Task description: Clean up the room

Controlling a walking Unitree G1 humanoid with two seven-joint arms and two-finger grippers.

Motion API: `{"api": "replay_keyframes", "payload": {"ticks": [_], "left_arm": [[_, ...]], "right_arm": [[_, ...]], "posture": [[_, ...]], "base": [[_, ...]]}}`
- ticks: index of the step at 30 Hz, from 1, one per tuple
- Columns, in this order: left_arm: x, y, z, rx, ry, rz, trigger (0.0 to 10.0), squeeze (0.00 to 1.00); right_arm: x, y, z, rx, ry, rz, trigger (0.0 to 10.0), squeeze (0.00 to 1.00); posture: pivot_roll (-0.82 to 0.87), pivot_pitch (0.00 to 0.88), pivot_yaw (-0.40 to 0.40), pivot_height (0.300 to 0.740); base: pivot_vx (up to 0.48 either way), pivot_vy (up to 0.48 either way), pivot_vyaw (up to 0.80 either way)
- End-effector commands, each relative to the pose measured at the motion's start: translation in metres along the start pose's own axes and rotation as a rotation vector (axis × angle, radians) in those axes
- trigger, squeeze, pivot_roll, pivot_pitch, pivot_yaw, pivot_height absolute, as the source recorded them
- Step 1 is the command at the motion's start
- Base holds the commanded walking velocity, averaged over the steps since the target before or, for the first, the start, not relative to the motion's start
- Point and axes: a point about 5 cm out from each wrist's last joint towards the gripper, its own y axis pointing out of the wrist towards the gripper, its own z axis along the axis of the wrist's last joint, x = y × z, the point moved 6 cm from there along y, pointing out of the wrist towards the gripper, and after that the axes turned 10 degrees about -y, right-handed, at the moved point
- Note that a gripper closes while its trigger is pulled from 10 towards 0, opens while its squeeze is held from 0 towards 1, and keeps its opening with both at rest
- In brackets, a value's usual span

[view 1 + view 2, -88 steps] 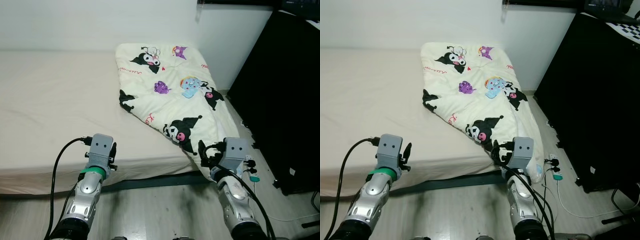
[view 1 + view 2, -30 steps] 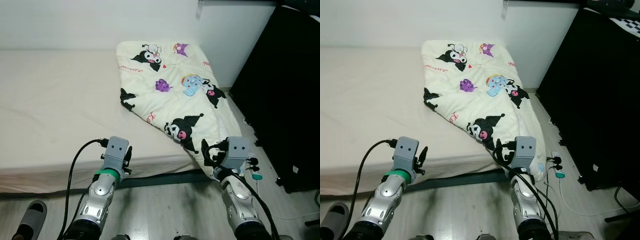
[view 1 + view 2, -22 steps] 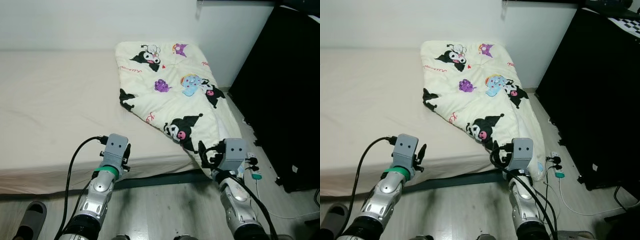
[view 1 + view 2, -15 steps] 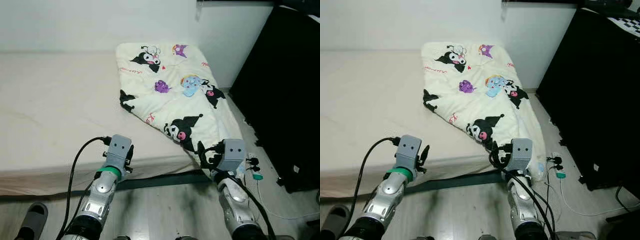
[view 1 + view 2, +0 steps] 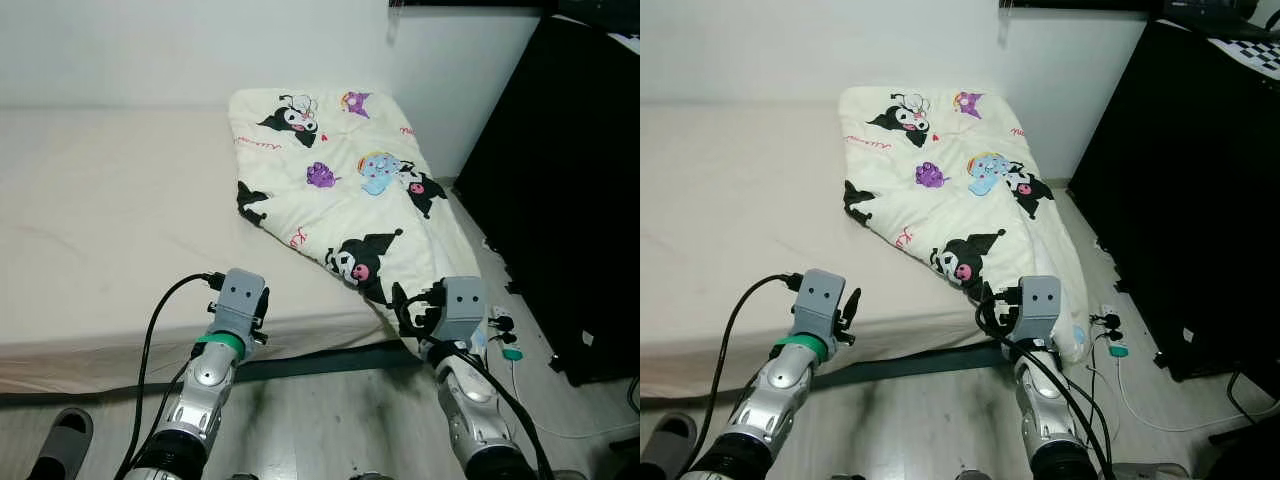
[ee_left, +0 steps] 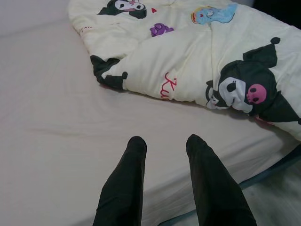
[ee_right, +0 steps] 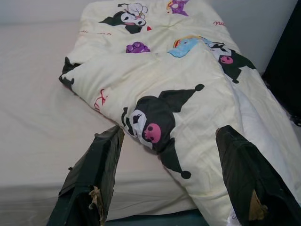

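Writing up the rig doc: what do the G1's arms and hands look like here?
Both arms are silver metal with segmented joints, each ending in a grey boxy wrist block. The left arm wears a green band below its block, and a thick black cable loops off it. The right arm carries coiled black cables. The left hand and right hand each have two long black fingers; the right's look scuffed.

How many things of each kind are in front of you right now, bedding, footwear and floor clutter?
Blanket: 1
Bed: 1
Slipper: 1
Power strip with cable: 1
Black cabinet: 1
Total: 5
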Motion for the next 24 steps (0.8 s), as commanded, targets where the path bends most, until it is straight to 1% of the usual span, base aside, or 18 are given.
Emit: {"api": "replay_keyframes", "payload": {"ticks": [1,4,8,9,12,15,24], "left_arm": [[-0.001,-0.003,-0.009,-0.028,0.007,0.000,10.0,0.00],[-0.002,-0.002,-0.009,-0.028,0.006,0.003,10.0,0.00],[-0.004,-0.002,-0.010,-0.032,-0.026,0.014,10.0,0.00],[-0.005,-0.003,-0.011,-0.032,-0.048,0.018,10.0,0.00],[-0.005,-0.004,-0.011,-0.033,-0.066,0.019,10.0,0.00],[-0.007,-0.004,-0.013,-0.047,-0.097,0.010,10.0,0.00],[-0.011,-0.004,-0.010,-0.047,-0.103,0.011,10.0,0.00]], "right_arm": [[0.005,-0.003,-0.005,-0.014,0.004,-0.017,10.0,0.00],[0.007,-0.004,-0.005,-0.015,0.004,-0.020,10.0,0.00],[0.005,-0.005,-0.002,-0.001,0.001,-0.011,10.0,0.00],[0.007,-0.007,-0.002,0.004,0.002,-0.016,10.0,0.00],[0.007,-0.007,-0.002,0.003,0.001,-0.019,10.0,0.00],[0.005,-0.006,-0.001,0.006,-0.002,-0.012,10.0,0.00],[0.002,-0.002,0.007,0.036,0.016,-0.008,10.0,0.00]], "posture": [[-0.01,0.000,-0.001,0.740],[-0.01,0.000,-0.001,0.740],[-0.03,0.002,0.006,0.740],[-0.03,0.000,0.006,0.740],[-0.02,0.004,0.004,0.740],[-0.02,0.006,0.009,0.740],[-0.02,0.015,0.007,0.740]], "base": [[0.000,0.000,0.00],[0.000,0.000,0.00],[0.000,0.000,0.00],[0.000,0.000,0.00],[0.000,0.000,0.00],[0.000,0.000,0.00],[0.000,0.000,0.00]]}}
